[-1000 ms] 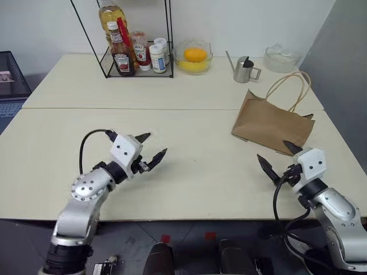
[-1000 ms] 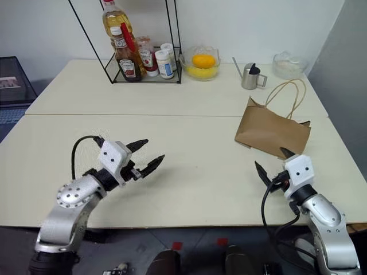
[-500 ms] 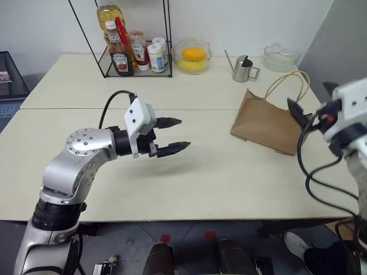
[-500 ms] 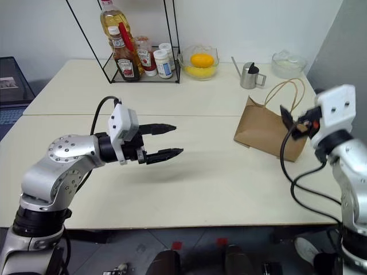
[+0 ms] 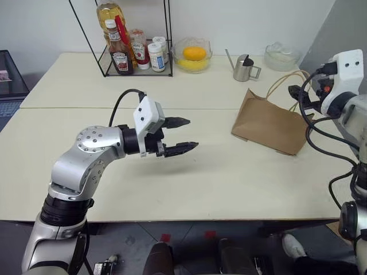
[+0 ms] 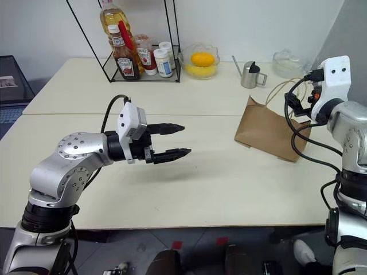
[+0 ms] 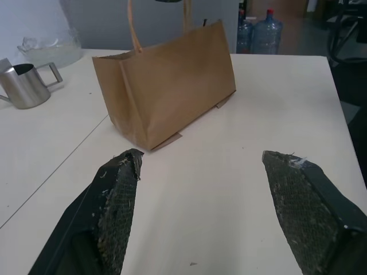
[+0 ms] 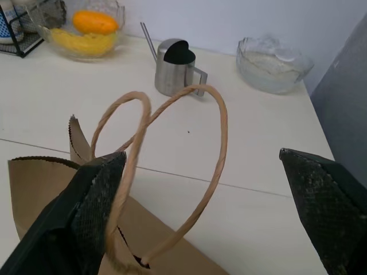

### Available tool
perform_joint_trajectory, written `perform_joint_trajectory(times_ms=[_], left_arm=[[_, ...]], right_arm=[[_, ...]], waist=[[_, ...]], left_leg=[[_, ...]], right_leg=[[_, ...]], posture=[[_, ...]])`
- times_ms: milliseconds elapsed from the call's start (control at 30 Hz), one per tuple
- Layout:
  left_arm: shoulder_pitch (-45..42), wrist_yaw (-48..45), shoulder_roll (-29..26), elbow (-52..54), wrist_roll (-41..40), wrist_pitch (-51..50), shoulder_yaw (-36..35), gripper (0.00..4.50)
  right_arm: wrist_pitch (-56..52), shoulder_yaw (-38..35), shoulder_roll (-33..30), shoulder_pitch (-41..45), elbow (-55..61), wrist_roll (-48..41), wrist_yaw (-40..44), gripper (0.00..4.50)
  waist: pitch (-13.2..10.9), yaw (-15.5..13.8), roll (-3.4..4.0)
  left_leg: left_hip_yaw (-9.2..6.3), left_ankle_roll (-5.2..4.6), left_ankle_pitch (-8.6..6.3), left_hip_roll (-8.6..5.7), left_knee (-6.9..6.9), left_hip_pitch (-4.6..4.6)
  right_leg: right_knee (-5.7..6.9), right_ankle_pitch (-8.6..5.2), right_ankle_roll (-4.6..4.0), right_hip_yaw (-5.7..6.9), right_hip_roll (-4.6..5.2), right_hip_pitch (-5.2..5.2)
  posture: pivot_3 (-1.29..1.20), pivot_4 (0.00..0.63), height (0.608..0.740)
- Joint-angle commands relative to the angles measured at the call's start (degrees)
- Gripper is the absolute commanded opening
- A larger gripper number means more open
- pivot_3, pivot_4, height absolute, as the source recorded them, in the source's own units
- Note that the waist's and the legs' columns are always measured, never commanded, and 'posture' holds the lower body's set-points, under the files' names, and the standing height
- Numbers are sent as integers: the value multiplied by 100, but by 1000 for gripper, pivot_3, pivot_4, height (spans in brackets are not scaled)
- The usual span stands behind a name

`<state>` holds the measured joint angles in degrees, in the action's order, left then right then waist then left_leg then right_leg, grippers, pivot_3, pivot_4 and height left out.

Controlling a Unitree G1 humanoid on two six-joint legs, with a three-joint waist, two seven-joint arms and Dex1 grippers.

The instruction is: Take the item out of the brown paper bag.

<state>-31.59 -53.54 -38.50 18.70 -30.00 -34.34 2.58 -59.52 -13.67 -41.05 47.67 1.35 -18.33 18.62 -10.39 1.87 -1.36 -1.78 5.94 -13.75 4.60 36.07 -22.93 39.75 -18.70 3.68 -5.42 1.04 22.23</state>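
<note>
The right gripper hangs in the air with its two black fingers spread wide and a cord handle between them, not yet gripped, right at the mouth end of the brown paper bag. The bag's two cord handles loop up right by its fingers. This arm is plainly the nearer one. The left gripper, only part open and empty, points across the table toward the bag's side from well apart. The bag stands upright, long axis running away from the left gripper, mouth facing up. The item is hidden — presumably inside. Behind stand a steel pitcher, a glass dish and a bowl holding an orange — none of them part of the task.
</note>
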Motion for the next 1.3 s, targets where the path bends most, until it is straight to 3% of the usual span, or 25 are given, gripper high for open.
perform_joint_trajectory(times_ms=[33,133,200,567,1033,1300], left_arm=[[-108,-58,-27,104,60,148,-5,3575],[-96,-74,-43,95,98,160,-9,3575],[-74,-79,-47,103,136,165,-11,3600],[182,14,-200,119,201,124,-168,3600],[866,142,-611,322,-195,-233,-930,3600],[1500,183,-814,542,-577,-602,-1502,3600]], right_arm=[[-21,-51,-102,484,-352,13,43,4500],[-12,19,-156,685,-599,43,107,4500],[-35,9,-128,785,-719,26,117,3947],[73,119,-33,1038,-957,-74,353,24],[1787,1257,-490,1182,-750,426,1779,24],[2808,1606,-259,1755,-1285,751,2299,24]], waist=[[0,0,1],[-1,0,1],[-1,0,1],[-2,1,3],[-9,8,9],[-23,48,22]], left_leg=[[0,0,0,0,0,0],[0,0,0,0,0,0],[0,0,0,0,0,-1],[1,-2,-1,0,-1,-1],[4,-6,-4,1,-1,-3],[9,-7,-4,3,-4,-3]], right_leg=[[0,0,0,0,0,1],[0,0,0,0,0,1],[-1,0,0,0,0,1],[-1,0,0,-1,0,2],[-2,0,0,-2,0,7],[-3,0,0,-5,1,11]], posture=[[0,150,740],[0,150,740],[0,150,740],[0,150,740],[0,150,740],[0,150,740]])
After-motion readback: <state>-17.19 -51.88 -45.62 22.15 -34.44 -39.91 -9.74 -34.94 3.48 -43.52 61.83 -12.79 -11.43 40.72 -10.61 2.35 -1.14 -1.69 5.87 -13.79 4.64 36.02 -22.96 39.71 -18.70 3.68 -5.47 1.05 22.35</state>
